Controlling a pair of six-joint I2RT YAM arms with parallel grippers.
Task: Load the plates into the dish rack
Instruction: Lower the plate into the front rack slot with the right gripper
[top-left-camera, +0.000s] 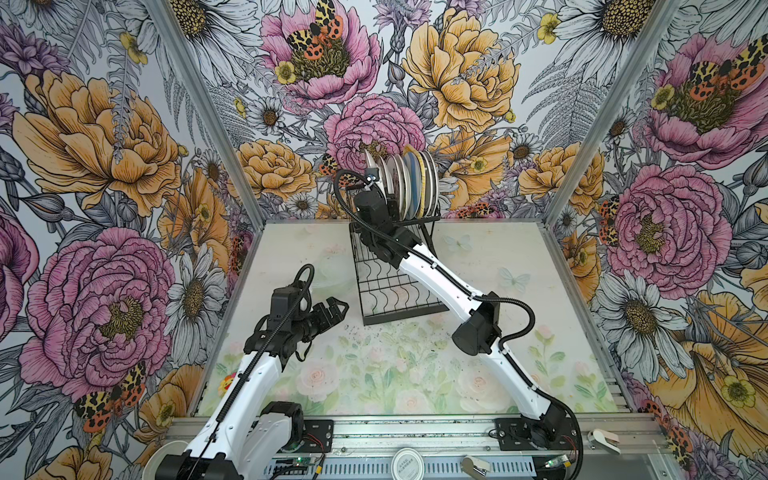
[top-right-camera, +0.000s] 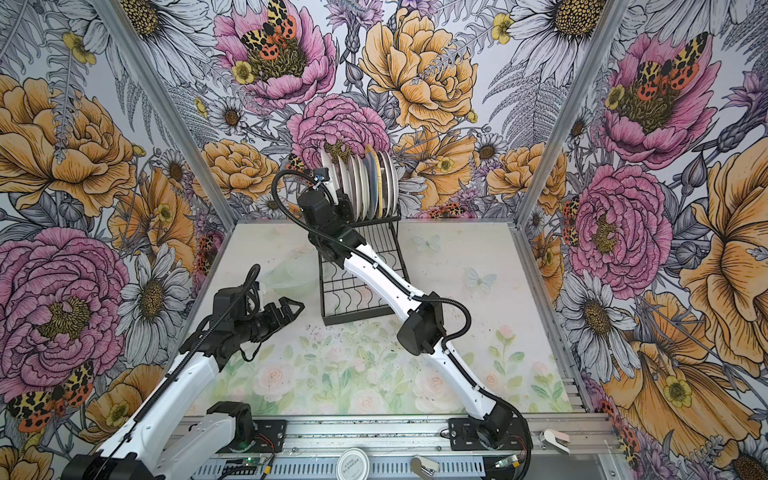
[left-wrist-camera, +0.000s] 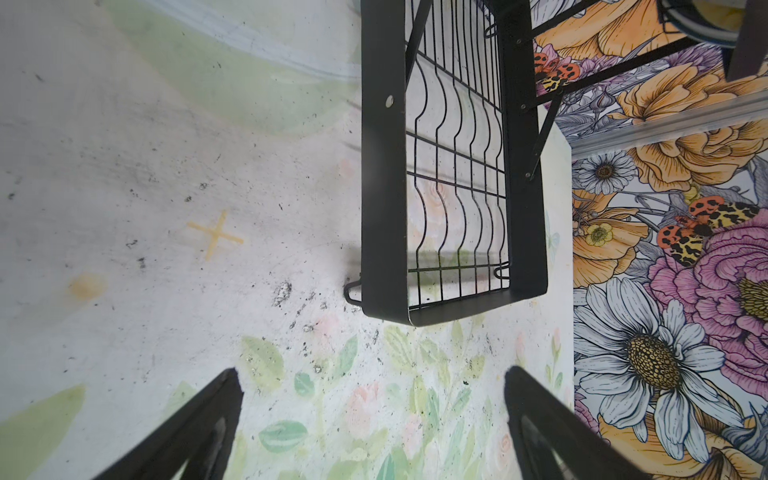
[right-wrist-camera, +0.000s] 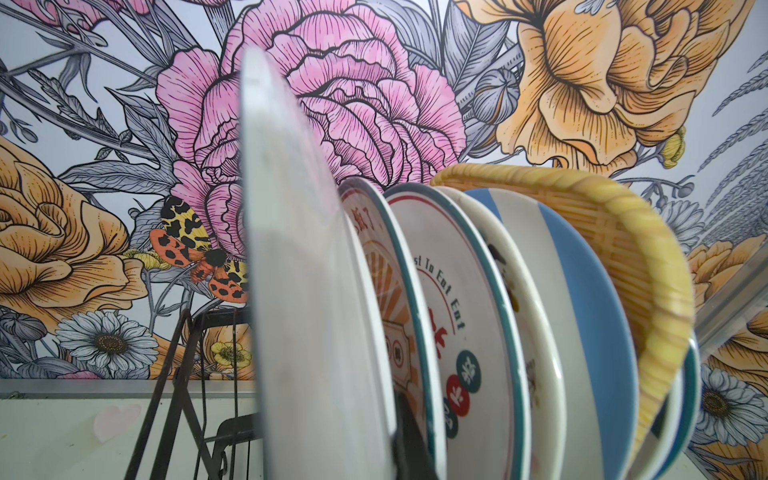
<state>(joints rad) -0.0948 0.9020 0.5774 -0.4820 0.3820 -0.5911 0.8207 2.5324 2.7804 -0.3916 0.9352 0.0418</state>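
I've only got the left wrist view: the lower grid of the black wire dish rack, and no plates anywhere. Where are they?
Observer: The plates stand on edge in a row in the raised upper tier of the black wire dish rack.
Operator: Any still lying flat outside it?
Observer: I see none in both top views. Only a translucent whitish container sits left of the rack.
Operator: And the right gripper?
Observer: The right gripper is up at that tier. It appears to be shut on the plain white round plate at the left end of the row.
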